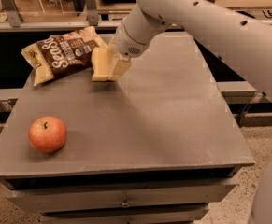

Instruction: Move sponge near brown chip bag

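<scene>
The brown chip bag (60, 52) lies at the table's back left, dark brown and tan with white lettering. The pale yellow sponge (99, 63) is between my gripper's fingers, right beside the bag's right edge and low over the table top. I cannot tell whether the sponge touches the table. The gripper is opening to release the sponge, and the white arm reaches in from the upper right. The sponge's right side is hidden by a cream finger (120, 67).
A red apple (47, 133) sits at the front left of the grey table (173, 125). A drawer front runs below the table's front edge. Behind the table are a dark gap and a railing. Floor shows at the right.
</scene>
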`<state>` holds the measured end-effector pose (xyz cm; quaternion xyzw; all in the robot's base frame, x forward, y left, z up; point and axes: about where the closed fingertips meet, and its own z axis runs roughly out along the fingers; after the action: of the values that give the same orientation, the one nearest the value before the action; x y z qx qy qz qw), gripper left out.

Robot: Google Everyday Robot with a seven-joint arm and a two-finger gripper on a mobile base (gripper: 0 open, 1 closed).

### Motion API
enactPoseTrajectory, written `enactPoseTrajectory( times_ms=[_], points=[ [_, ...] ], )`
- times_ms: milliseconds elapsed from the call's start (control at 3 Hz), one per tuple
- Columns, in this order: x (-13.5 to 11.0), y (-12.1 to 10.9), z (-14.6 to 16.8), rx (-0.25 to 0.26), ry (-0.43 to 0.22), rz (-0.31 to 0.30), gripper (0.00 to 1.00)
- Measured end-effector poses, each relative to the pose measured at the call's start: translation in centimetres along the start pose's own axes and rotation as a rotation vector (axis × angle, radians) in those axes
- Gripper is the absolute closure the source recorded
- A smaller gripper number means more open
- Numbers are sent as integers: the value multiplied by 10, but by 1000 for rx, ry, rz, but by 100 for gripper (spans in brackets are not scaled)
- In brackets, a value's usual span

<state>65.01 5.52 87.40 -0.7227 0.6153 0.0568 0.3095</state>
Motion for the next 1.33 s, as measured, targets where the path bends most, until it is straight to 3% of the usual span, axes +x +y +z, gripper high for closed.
enactPoseTrajectory(
  times_ms=[333,667,1000,1333],
  points=[
    [-2,-6,10,-6,24,-22,51],
    [-3,-5,13,-10,24,-24,20],
    [-3,-4,14,-13,24,-25,0],
    [-1,-6,10,-28,30,-23,0]
  ],
)
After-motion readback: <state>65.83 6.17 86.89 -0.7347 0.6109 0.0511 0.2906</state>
